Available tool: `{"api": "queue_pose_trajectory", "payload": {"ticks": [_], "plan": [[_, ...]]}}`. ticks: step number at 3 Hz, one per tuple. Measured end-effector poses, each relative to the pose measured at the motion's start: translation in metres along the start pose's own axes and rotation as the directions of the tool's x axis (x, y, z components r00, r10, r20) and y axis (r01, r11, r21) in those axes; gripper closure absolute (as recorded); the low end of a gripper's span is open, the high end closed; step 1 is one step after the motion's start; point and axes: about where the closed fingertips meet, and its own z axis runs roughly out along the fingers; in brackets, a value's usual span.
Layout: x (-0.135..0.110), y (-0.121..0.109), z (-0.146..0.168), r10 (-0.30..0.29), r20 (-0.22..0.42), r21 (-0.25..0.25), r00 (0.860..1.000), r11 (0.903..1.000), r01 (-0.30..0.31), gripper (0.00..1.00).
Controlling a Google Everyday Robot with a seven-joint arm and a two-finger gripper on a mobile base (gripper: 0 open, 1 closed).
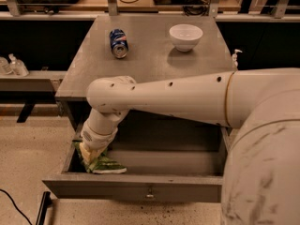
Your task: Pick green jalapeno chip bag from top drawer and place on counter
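The hand sat low in the open top drawer, beneath the front-left corner of the bench, pressed onto the green jalapeno chip bag lying there, presumably to grasp it, though whether it was spread or pinching I could not tell.

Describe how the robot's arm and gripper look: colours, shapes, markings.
The arm is off-white, built of thick rounded tubes with bulbous joints. Small dark holes dot its long segment, a thin tan ring circles it, and the nearest segment shows grey scuffs. No cables show. The gripper, at the left end of the top drawer, looks pale yellowish below a ribbed white wrist.
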Motion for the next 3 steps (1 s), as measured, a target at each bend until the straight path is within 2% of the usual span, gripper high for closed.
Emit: {"api": "queue_pose_trajectory", "payload": {"ticks": [1,2,3], "plan": [[-0.001,-0.008,-0.037,-0.05,0.053,0.036,0.997,0.9982,0.048,1.0],[0.003,-0.017,-0.111,-0.116,0.157,0.069,0.981,0.9919,0.106,1.0],[0.021,-0.049,-0.187,-0.166,0.223,0.106,0.961,0.9837,0.145,1.0]]}}
